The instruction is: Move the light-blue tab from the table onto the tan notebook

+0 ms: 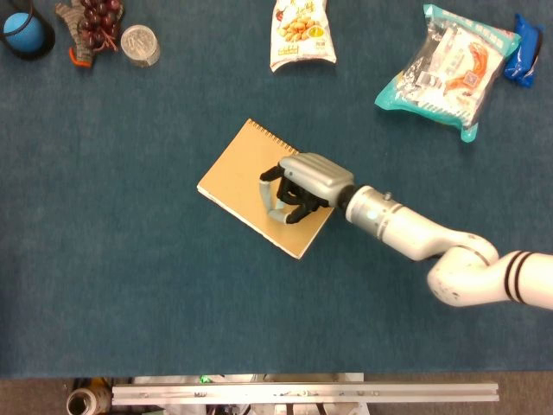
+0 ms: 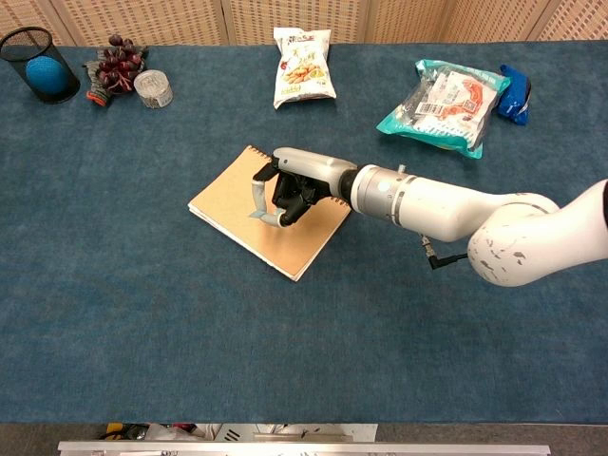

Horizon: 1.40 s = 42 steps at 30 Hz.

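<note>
The tan spiral notebook (image 1: 235,179) (image 2: 231,197) lies tilted in the middle of the blue table. My right hand (image 1: 304,182) (image 2: 300,180) hovers over the notebook's right half with its fingers curled. It pinches the small light-blue tab (image 1: 274,211) (image 2: 260,216), which shows as a pale sliver at the fingertips just above the cover. Whether the tab touches the notebook I cannot tell. My left hand is in neither view.
Along the far edge stand a black mesh cup with a blue ball (image 1: 24,31), a bunch of dark grapes (image 1: 93,21), a round tin (image 1: 140,44), a snack bag (image 1: 301,33), a teal packet (image 1: 451,69) and a blue packet (image 1: 524,47).
</note>
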Each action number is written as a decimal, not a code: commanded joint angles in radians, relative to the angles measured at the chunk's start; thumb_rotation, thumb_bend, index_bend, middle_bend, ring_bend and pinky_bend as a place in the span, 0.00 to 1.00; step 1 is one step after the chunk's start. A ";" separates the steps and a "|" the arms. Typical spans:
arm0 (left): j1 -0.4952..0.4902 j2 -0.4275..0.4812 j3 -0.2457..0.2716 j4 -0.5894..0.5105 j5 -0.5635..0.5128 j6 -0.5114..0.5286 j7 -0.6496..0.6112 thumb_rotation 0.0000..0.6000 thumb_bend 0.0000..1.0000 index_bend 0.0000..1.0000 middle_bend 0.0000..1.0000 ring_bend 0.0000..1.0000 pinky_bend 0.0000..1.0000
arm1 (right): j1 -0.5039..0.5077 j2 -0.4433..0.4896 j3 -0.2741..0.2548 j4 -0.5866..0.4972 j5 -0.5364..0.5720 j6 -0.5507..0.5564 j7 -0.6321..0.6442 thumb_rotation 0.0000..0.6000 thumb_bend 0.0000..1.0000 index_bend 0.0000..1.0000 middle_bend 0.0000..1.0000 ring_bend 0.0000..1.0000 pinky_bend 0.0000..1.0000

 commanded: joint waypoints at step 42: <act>0.008 -0.005 -0.001 0.033 -0.003 0.000 -0.032 1.00 0.28 0.00 0.00 0.00 0.00 | -0.024 -0.028 -0.035 0.009 0.009 0.103 -0.174 1.00 0.10 0.56 1.00 1.00 1.00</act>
